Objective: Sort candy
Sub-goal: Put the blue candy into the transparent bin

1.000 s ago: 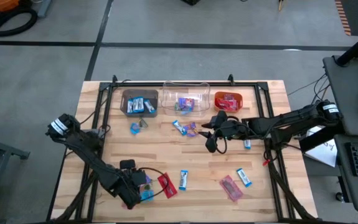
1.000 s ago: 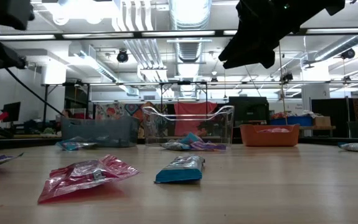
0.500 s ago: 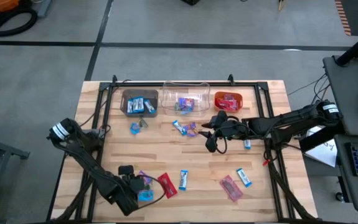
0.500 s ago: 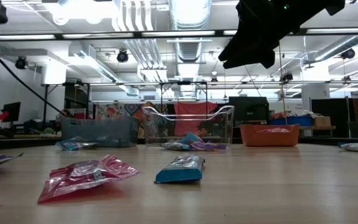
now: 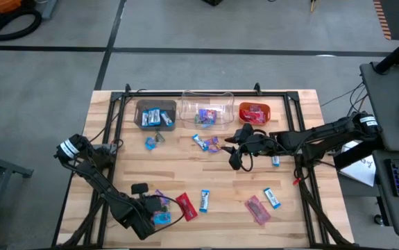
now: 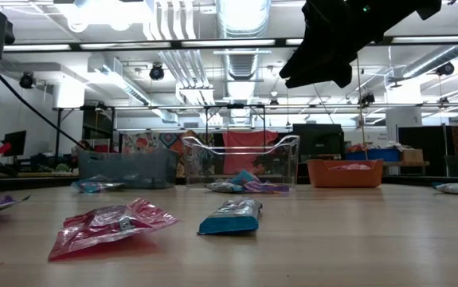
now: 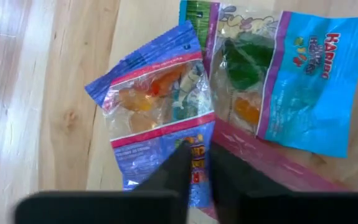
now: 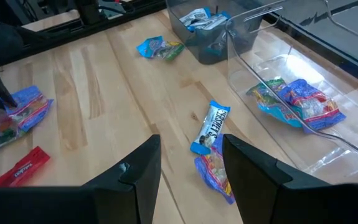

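Near the table's near-left corner my left gripper (image 5: 156,214) is shut on a purple-multicolour candy packet (image 7: 157,118). A second, light-blue packet (image 7: 291,81) lies against it. My right gripper (image 5: 235,151) hangs open above the table's middle, with nothing between its fingers (image 8: 191,174). Under it lie a blue-and-white candy (image 8: 211,127) and a purple one (image 8: 215,167). More candy lies loose: a red one (image 5: 186,206), blue-and-white ones (image 5: 204,201) (image 5: 272,198) and a pink-red one (image 5: 256,210). My left gripper pinches the packet's near edge (image 7: 180,158) between its two fingertips (image 7: 174,169). The fingers come low from the table's left side, slanting down. The packet lies flat on the table, its side touching the second packet.
Three bins stand in a row at the far edge: grey (image 5: 156,114), clear (image 5: 207,111) and orange (image 5: 255,112), each with candy inside. A blue candy (image 5: 154,141) lies before the grey bin. A black frame (image 5: 119,139) runs along the table's sides.
My left arm has shifted a little toward the table's near-left corner and sunk lower, so that both the purple packet and the light-blue one now show beside its gripper. My right gripper has kept still.
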Robot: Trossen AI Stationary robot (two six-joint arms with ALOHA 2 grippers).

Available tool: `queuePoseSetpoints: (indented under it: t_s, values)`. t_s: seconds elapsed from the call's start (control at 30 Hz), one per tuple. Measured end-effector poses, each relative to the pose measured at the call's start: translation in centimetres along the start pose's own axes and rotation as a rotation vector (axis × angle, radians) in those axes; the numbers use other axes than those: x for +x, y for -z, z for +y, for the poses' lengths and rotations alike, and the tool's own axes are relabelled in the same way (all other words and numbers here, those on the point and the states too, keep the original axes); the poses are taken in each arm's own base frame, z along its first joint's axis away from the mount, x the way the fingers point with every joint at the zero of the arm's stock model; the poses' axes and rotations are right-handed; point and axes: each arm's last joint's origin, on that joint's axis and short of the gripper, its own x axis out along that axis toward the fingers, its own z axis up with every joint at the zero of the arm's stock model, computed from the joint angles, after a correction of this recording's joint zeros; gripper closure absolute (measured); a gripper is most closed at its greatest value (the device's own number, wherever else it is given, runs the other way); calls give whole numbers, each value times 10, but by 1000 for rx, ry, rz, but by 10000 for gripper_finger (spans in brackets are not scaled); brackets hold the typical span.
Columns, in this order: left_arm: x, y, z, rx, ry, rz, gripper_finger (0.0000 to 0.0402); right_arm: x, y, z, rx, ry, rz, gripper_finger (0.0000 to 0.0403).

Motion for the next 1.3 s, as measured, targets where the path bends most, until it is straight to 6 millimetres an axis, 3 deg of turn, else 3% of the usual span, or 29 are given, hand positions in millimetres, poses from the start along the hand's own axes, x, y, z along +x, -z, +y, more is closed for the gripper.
queuePoseSetpoints:
  t_s: [0.2, 0.53, 0.73, 0.93, 1.1, 1.3]
  values:
    - [-7, 0, 5, 5, -10, -15, 399, 0, 0, 0, -28, -1, 1, 241]
    - [-50, -13, 30, -16, 1, -214, 401, 1, 2, 20, -231, -85, -66, 241]
    - [-65, -22, 45, 19, -5, -289, 401, 20, 8, 38, -351, -131, -143, 241]
    - [-62, -22, 44, 39, -14, -278, 399, 40, 20, 43, -364, -153, -125, 241]
    - [-57, -23, 42, -31, 18, -217, 356, 49, 26, 45, -363, -170, -118, 224]
    - [-51, -22, 39, -125, 59, -211, 259, 50, 27, 45, -341, -170, -113, 182]
